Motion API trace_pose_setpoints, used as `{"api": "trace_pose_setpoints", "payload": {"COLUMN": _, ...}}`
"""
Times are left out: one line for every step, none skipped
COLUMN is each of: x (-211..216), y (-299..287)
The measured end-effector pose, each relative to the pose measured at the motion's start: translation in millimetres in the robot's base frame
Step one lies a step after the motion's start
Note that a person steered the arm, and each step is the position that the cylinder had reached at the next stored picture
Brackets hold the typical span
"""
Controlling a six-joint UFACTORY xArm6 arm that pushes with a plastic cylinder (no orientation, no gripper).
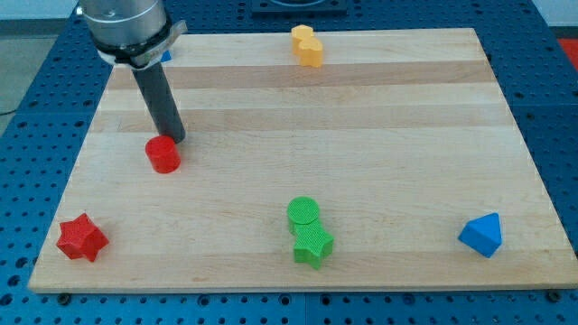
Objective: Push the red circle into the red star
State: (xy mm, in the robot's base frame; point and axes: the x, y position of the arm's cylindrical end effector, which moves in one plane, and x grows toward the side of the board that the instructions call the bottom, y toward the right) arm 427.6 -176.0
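Camera view, pale wooden board (361, 135), blue perforated table (551, 90)

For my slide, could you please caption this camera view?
My tip sits just above the red circle, with the red star toward the view's bottom left.

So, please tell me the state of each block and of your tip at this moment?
my tip: on the board, just above the red circle toward the view's top, right next to it
red circle: upright, apart from the red star
red star: near the view's bottom left corner, alone
green circle: touching the green star
green star: below the green circle
yellow block: at the top edge
blue block: bottom right, alone
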Motion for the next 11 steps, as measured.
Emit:
{"api": "trace_pose_setpoints", "payload": {"x": 19, "y": 8}}
{"api": "trace_pose_setpoints", "payload": {"x": 35, "y": 9}}
{"api": "trace_pose_setpoints", "payload": {"x": 49, "y": 10}}
{"api": "trace_pose_setpoints", "payload": {"x": 59, "y": 10}}
{"api": "trace_pose_setpoints", "payload": {"x": 62, "y": 6}}
{"api": "trace_pose_setpoints", "payload": {"x": 62, "y": 8}}
{"api": "trace_pose_setpoints", "payload": {"x": 67, "y": 11}}
{"api": "trace_pose_setpoints", "payload": {"x": 82, "y": 7}}
{"api": "trace_pose_setpoints", "payload": {"x": 90, "y": -2}}
{"api": "trace_pose_setpoints", "payload": {"x": 96, "y": -13}}
{"api": "trace_pose_setpoints", "payload": {"x": 101, "y": -27}}
